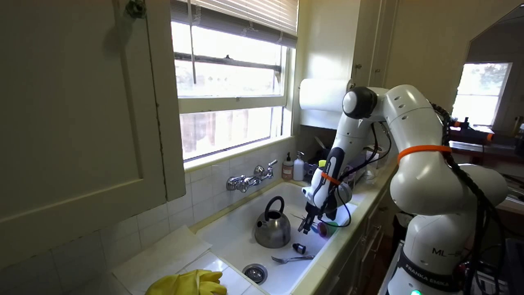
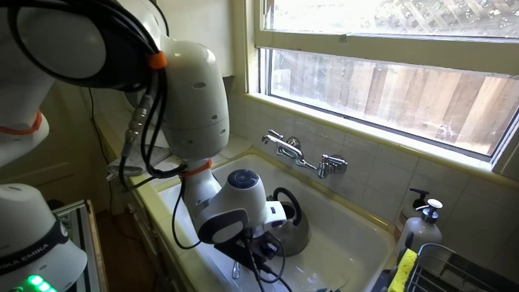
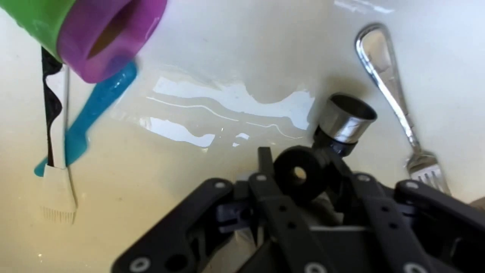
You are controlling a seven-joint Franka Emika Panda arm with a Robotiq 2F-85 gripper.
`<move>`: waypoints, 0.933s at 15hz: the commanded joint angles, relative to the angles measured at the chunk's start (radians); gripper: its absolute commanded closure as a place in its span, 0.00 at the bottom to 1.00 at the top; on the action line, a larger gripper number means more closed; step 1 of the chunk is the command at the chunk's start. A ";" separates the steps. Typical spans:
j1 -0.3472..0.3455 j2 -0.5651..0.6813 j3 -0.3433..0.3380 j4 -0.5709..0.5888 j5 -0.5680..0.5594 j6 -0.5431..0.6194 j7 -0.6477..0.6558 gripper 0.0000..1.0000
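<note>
Steel kettle [image 1: 272, 233], one, black handle; upright in the white sink [image 1: 227, 233]; seen in both exterior views.

Gripper [image 3: 299, 165], one, black, pointing down over the sink, on the counter [image 1: 333, 255] side of the kettle. Fingers part-way spread; in the wrist view a black ring-shaped piece [image 3: 283, 172] shows in the gap between them. Whether they pinch it, cannot tell.

Black-and-silver cup-shaped piece [image 3: 343, 123], one, tilted over below the gripper, just beside the kettle; its dark end runs out of sight behind ring and fingers.

Fork [image 3: 394, 98], one, metal, farther from the kettle than that piece.

Green-and-purple cup [image 3: 77, 41], one, on its side, well apart from the kettle.

Blue utensil [image 3: 100, 94], one, by the cup's mouth, same side of the kettle; lying across it, a brush [image 3: 57, 182], pale bristles, black-and-white handle.

Drain [image 1: 254, 273], one, near the kettle.

Yellow gloves [image 1: 188, 282], past the drain from the kettle.

Chrome tap [image 1: 245, 183], one, behind and above the kettle.
</note>
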 commanded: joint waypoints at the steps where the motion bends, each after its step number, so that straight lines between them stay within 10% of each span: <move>1: -0.047 -0.137 0.036 -0.113 -0.021 -0.048 -0.012 0.89; 9: -0.188 -0.272 0.250 -0.114 0.005 -0.323 -0.085 0.89; 14: -0.020 -0.340 0.162 -0.001 0.176 -0.588 -0.226 0.89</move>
